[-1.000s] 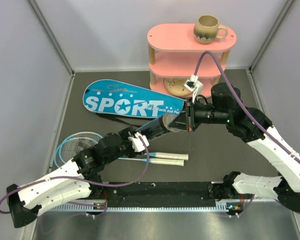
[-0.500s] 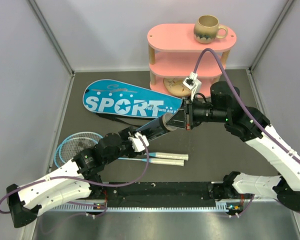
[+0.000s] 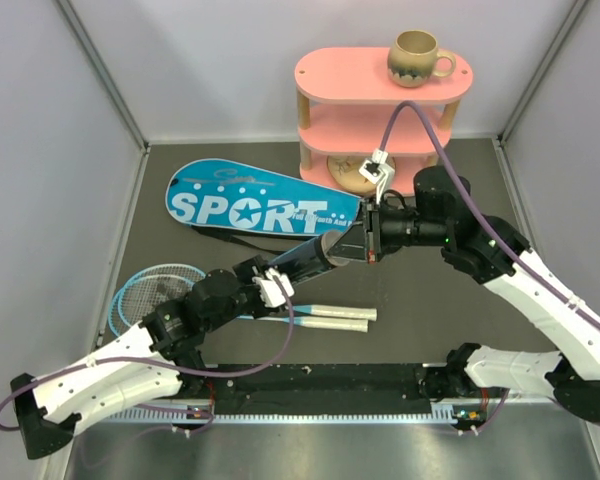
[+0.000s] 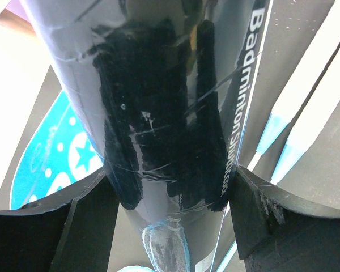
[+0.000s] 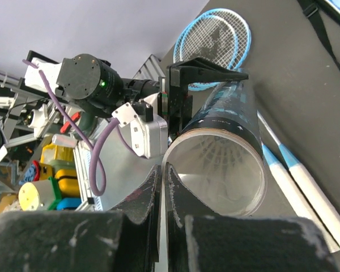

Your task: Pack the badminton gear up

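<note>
Left jaws on black tube (image 3: 305, 260), blue cover (image 3: 250, 205) maybe touching, rackets (image 3: 335, 318) below

The tube (image 3: 310, 258) sits between cover (image 3: 250, 205) behind and rackets (image 3: 160, 290) before.

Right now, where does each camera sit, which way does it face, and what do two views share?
Top external: above and behind the arms, looking down on the table; both arms, left claw and right claw show.
Left wrist: on the left arm, looking along the black tube between its own fingers.
Right wrist: on the right arm, looking past its shut fingers into the tube's mouth, at the left arm.
Shared: both wrist views show the tube and the rackets.
</note>
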You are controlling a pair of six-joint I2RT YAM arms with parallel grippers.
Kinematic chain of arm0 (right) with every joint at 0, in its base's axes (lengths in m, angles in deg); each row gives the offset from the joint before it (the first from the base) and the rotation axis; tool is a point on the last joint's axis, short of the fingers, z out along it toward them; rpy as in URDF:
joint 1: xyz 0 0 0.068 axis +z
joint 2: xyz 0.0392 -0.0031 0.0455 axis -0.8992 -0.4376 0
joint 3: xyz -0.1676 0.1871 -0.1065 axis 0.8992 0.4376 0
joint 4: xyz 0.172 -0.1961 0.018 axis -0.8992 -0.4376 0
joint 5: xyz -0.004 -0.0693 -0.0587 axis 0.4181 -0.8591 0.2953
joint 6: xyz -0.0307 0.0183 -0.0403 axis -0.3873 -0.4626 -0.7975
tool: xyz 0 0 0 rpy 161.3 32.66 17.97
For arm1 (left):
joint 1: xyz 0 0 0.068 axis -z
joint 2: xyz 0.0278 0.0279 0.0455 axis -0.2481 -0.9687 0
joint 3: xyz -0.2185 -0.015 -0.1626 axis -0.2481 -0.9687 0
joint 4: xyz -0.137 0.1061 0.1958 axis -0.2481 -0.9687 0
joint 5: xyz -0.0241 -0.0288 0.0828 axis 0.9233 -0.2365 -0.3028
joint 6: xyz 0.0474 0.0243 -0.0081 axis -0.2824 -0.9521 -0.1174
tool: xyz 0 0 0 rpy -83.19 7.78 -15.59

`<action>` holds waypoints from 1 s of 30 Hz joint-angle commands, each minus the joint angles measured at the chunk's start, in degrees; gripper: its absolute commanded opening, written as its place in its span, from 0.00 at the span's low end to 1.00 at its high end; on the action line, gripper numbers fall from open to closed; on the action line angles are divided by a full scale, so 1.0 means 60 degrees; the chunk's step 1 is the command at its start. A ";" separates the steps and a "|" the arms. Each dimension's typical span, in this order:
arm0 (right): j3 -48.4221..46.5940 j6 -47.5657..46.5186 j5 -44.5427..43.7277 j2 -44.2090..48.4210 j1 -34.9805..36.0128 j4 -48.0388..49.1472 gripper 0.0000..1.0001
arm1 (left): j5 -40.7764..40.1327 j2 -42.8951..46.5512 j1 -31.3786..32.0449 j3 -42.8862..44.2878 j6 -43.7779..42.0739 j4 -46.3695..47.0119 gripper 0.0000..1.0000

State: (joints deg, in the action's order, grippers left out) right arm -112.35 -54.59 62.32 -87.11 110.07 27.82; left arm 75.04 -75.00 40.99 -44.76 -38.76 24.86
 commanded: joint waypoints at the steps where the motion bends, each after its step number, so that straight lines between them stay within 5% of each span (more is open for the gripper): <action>1: 0.0328 0.0060 0.0396 -0.0536 0.0123 -0.0146 0.00 | 0.0785 0.0623 0.0106 0.0042 -0.0027 0.1520 0.00; 9: 0.0357 0.0206 0.1407 -0.0977 0.0138 0.0233 0.02 | 0.1617 0.1137 0.0091 -0.0193 -0.0071 0.1784 0.00; 14: 0.0620 0.0484 0.1379 -0.1021 0.0109 0.0863 0.41 | 0.1869 0.1210 0.0106 -0.0193 0.0031 0.1769 0.00; 17: 0.0883 0.0659 0.1393 -0.0962 -0.0009 0.1345 0.53 | 0.2075 0.1474 0.0106 -0.0266 0.0119 0.1871 0.00; 24: 0.1310 0.0618 0.1570 -0.0451 -0.0375 0.1892 0.63 | 0.2076 0.1914 0.0091 -0.0427 0.0309 0.2178 0.00; 30: 0.0987 -0.0232 0.0662 0.1920 -0.0360 0.1144 0.77 | 0.1078 0.1112 0.0091 0.0288 0.1685 0.2048 0.00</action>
State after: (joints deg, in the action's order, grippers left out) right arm -106.16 -51.50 70.56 -84.40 107.69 38.70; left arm 80.09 -65.80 40.77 -49.33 -34.28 23.55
